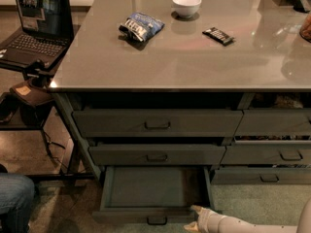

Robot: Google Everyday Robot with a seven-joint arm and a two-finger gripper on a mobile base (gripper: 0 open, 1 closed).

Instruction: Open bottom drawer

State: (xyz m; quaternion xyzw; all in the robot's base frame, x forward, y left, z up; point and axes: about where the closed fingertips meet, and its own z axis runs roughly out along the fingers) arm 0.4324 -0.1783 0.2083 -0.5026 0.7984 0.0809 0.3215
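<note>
Hanging low at the right front corner of the bottom drawer, the robot's pale gripper sits just beside the drawer front, to the right of the small dark loop handle and clear of it. The gripper is open. Its arm reaches in from the lower right edge of the view, which would suit a low pull along the floor line.

The drawer itself stands drawn well out of the cabinet, under the two taller-fronted drawers, both of which look shut. It is wide, shallow and dark grey-green, and its flat inside shows bare. By this view the opening looks largely done.

The low drawer of the neighbouring stack sits pushed in. On the grey countertop above rest a white bowl, a crumpled blue snack bag and a dark wrapped bar, all well away from the work. A laptop sits open on a stand at left.
</note>
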